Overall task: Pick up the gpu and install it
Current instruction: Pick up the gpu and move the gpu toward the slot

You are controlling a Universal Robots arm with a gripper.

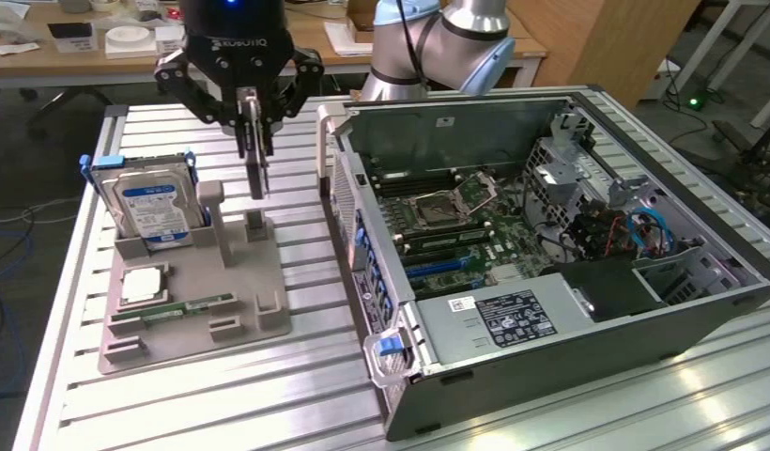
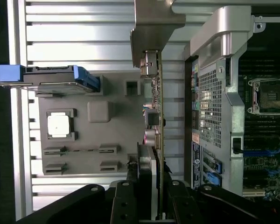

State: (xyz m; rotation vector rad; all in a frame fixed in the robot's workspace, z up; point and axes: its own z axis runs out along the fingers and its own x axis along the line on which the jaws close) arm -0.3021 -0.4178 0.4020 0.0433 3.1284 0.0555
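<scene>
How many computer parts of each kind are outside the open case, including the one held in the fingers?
hard drive: 1
gpu: 1
processor chip: 1
memory stick: 1
Total: 4

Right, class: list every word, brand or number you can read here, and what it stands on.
"ROBOTIQ", on the body of the gripper.
Blue-white label on the hard drive: too small to read.
Black label on the power supply: too small to read.
</scene>
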